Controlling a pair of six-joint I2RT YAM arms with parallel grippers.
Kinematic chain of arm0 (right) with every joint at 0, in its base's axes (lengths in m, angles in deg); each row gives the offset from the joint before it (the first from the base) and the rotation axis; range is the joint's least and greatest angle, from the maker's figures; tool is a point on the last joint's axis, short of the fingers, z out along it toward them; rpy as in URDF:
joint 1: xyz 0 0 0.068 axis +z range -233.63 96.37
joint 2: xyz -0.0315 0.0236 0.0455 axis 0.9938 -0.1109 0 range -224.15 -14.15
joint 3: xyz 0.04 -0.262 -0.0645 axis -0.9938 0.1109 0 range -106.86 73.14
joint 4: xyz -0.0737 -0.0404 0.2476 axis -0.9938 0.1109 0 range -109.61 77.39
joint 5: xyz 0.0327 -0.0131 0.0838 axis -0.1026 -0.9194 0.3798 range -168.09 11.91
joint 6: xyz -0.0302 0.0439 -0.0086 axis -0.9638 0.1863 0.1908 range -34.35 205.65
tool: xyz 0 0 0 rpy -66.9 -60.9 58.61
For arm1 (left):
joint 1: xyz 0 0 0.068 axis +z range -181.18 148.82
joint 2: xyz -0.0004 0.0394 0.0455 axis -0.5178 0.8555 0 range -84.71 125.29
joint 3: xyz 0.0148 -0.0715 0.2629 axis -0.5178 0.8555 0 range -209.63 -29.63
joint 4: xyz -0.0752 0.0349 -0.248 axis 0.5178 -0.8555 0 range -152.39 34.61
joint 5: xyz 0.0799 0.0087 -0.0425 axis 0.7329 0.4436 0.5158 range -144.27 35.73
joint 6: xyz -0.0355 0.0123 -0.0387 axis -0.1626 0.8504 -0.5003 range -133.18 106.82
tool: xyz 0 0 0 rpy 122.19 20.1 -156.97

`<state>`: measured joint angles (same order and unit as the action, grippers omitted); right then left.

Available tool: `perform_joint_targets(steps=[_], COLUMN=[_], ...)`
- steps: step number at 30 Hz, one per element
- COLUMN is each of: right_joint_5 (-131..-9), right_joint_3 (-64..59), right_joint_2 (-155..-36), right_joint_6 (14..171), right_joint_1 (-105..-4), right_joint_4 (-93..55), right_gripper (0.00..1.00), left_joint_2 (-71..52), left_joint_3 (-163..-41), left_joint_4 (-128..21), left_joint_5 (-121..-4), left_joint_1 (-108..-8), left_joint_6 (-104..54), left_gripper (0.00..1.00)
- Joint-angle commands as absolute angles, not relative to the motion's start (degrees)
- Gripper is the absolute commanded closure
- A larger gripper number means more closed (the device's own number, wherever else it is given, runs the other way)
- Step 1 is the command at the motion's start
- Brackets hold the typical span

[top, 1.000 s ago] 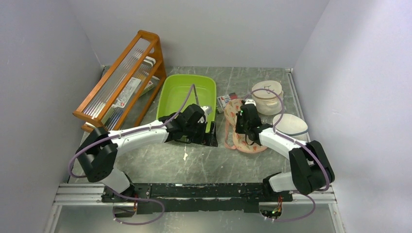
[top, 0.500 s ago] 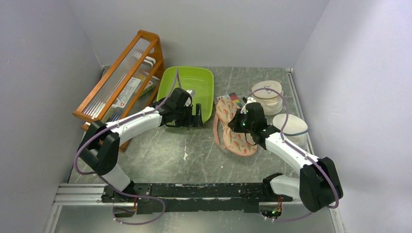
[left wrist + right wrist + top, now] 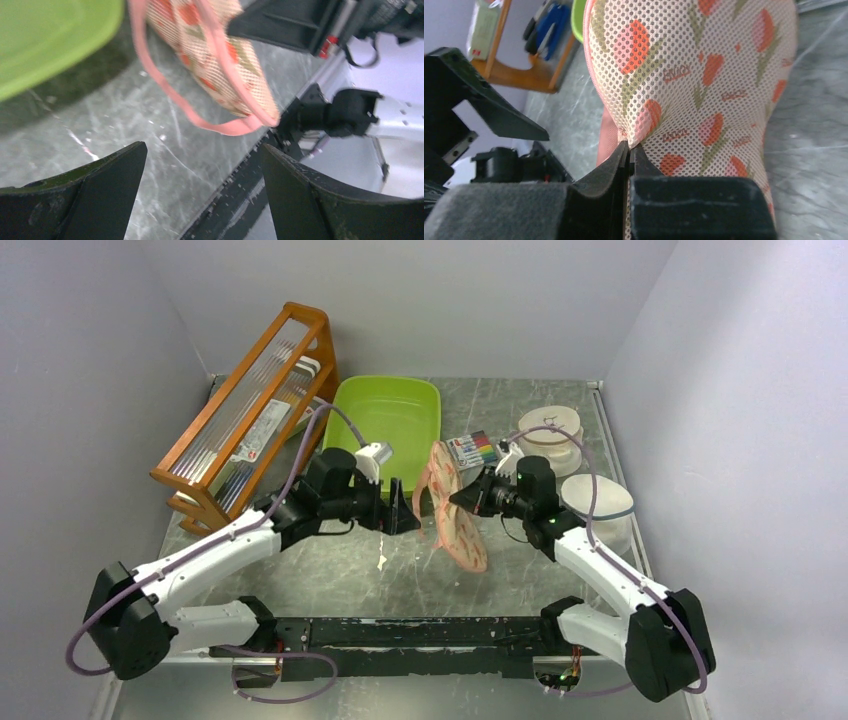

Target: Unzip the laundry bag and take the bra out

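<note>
Right gripper (image 3: 629,147): jaws clenched on a pinch of the laundry bag (image 3: 694,90), which hangs tilted above the table (image 3: 330,560), between the two grippers. Left gripper (image 3: 405,508): jaws spread wide, empty, just beside the bag. Bag judged light, soft and sagging; likeliest hold is the mesh fabric; the zip pull is not visible, nor is the bra.

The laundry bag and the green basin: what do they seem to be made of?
The laundry bag: soft mesh fabric, matte; a fine grid of holes shows under the red-green print, and it hangs limp. The green basin: probably moulded plastic, smooth and slightly glossy, with even colour and rounded corners.
</note>
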<state>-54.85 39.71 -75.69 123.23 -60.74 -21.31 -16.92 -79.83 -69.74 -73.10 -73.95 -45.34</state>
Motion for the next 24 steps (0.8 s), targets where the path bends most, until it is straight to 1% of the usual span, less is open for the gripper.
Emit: perform_joint_targets(steps=[1,2,3,5,7,9,12,14,17,20,22,24], right_joint_5=[-44.08,-42.16,-41.14,-37.65,-36.1,-37.19,-44.68,-51.01,-57.41,-56.33,-51.32,-46.27], right_joint_3=[45.01,45.51,45.58,44.0,41.58,40.11,37.47,36.99,38.77,41.71,43.15,43.79], right_joint_2=[-75.37,-76.02,-77.35,-80.98,-84.6,-85.81,-83.23,-79.45,-73.18,-71.13,-72.86,-75.89], right_joint_6=[128.38,127.96,127.04,124.85,123.06,122.02,116.76,114.22,113.34,115.55,116.82,116.87], right_joint_1=[-59.68,-58.89,-57.57,-54.74,-52.5,-52.33,-52.52,-52.86,-56.89,-66.45,-72.01,-76.15], right_joint_4=[-35.5,-37.27,-38.98,-40.27,-38.94,-36.35,-27.02,-21.59,-16.75,-15.16,-15.67,-15.71], right_gripper=[1.0,0.94,0.85,0.7,0.61,0.58,0.57,0.47,0.38,0.29,0.28,0.31], left_joint_2=[-20.04,-20.25,-20.17,-19.33,-18.23,-17.84,-18.87,-18.92,-17.52,-15.13,-12.55,-8.84], left_joint_3=[-75.03,-74.6,-74.6,-75.59,-77.1,-77.59,-75.7,-74.46,-73.92,-74.34,-75.13,-76.64], left_joint_4=[-64.87,-64.77,-65.47,-68.5,-71.96,-73.21,-70.9,-69.42,-68.19,-66.18,-64.97,-64.26], left_joint_5=[-74.49,-73.98,-72.92,-69.04,-65.35,-63.37,-65.21,-66.38,-68.84,-70.94,-71.28,-72.16], left_joint_1=[-76.32,-76.34,-76.39,-76.37,-76.36,-76.42,-76.42,-76.42,-76.45,-76.71,-77.08,-77.46], left_joint_6=[-52.32,-53.27,-53.82,-54.73,-55.21,-55.48,-56.88,-57.96,-58.74,-58.78,-59.11,-59.39], left_gripper=[0.04,0.04,0.04,0.04,0.04,0.04,0.04,0.04,0.04,0.04,0.04,0.04])
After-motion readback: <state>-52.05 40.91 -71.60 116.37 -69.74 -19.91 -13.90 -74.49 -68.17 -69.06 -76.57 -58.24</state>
